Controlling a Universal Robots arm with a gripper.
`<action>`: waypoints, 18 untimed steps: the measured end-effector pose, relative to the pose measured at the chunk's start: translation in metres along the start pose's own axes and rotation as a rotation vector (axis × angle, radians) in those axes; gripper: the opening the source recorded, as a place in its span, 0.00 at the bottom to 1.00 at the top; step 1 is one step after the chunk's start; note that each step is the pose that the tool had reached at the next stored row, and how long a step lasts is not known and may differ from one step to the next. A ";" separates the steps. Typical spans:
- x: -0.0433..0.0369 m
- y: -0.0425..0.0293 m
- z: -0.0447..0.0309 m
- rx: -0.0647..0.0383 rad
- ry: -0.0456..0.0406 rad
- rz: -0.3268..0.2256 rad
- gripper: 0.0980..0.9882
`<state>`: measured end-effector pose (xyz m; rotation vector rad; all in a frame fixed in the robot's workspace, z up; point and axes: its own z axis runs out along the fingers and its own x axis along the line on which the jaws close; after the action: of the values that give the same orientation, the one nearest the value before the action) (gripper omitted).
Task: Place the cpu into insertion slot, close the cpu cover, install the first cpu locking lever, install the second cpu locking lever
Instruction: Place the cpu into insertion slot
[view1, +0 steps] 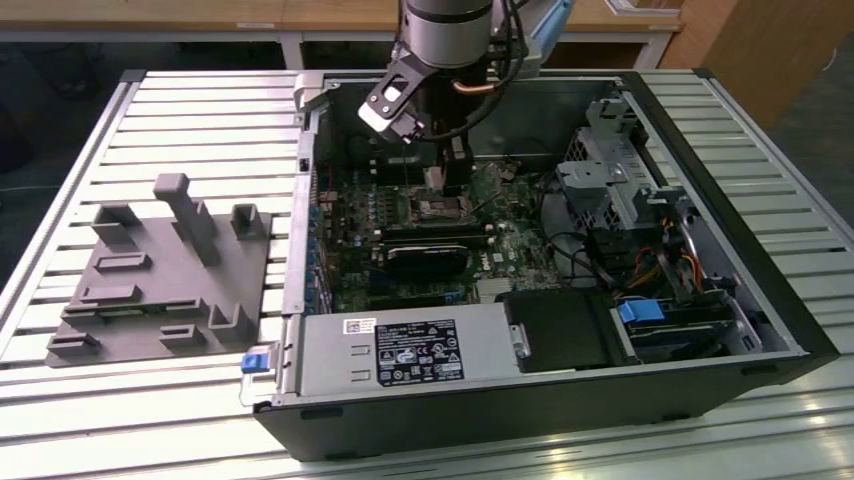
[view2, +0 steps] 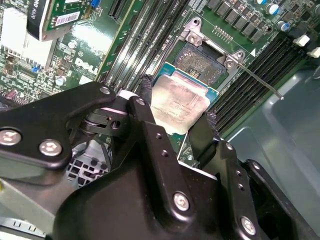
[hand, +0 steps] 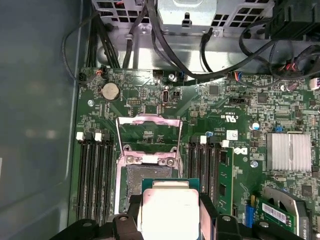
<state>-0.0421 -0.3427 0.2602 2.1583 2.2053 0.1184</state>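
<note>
Black gripper (view2: 178, 106) clamps flat silvery-grey square cpu (hand: 169, 210) between its fingers, over dark silver-rimmed square insertion slot (hand: 142, 180).

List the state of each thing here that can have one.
Small square silver-topped cpu: held, not yet seated.
Black gripper: shut on the cpu.
Dark square silver-rimmed insertion slot: empty.
Silver metal-frame cpu cover: flipped open.
Black computer case: side open.
</note>
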 end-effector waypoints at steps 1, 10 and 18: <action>0.0001 -0.0001 0.0009 0.000 0.0000 0.000 0.50; 0.0002 -0.0005 0.0049 0.000 -0.0001 0.001 0.50; 0.0001 -0.0010 0.0073 0.000 -0.0002 0.001 0.50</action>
<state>-0.0424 -0.3425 0.2528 2.1589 2.2044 0.1183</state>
